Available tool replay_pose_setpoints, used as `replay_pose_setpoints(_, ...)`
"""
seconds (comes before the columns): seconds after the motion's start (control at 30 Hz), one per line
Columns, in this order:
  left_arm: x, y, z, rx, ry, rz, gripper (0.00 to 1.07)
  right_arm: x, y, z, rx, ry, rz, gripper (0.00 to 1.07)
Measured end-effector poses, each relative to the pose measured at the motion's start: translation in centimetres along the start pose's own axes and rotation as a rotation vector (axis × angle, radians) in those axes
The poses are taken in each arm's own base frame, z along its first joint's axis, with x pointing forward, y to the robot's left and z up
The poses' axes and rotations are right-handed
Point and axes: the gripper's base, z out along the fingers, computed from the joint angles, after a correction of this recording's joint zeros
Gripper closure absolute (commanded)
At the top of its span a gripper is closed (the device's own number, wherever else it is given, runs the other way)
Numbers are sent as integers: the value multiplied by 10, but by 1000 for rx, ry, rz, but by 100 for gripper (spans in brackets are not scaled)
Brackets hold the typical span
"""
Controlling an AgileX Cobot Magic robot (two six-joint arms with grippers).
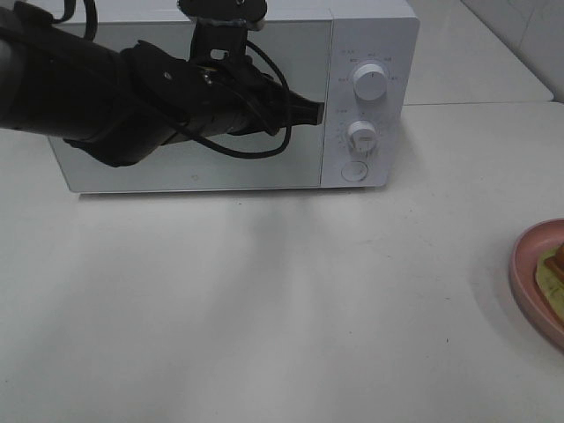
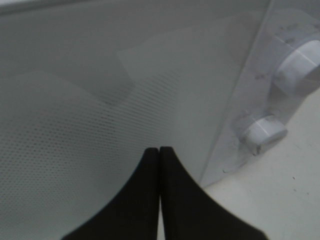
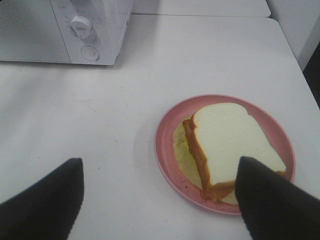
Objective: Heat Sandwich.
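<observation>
The sandwich [image 3: 232,142], white bread over an orange-red filling and a yellowish layer, lies on a round pink plate [image 3: 167,145]; only a sliver of the sandwich [image 1: 555,266] shows at the right edge of the high view. My right gripper [image 3: 160,172] hovers above it, open, one finger over the plate's near side. My left gripper [image 1: 317,112] is shut with nothing in it, its tips close in front of the closed door of the white microwave [image 1: 198,172], near the door's right edge. In the left wrist view the shut fingertips [image 2: 159,151] point at the dotted door glass.
The microwave's control panel carries two round knobs [image 1: 370,81] [image 1: 362,135] and a round button [image 1: 353,171]. The pink plate [image 1: 529,273] sits at the table's right edge. A second white surface lies behind the microwave at the right.
</observation>
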Motion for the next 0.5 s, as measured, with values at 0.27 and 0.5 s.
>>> replay_pose_setpoints(0.27,-1,-14,-14,174,126,-15,78,0,0,0,0,0,0,32)
replay_pose_setpoints(0.5,6,-22,-29,300,217,35,36,0,0,0,0,0,0,32)
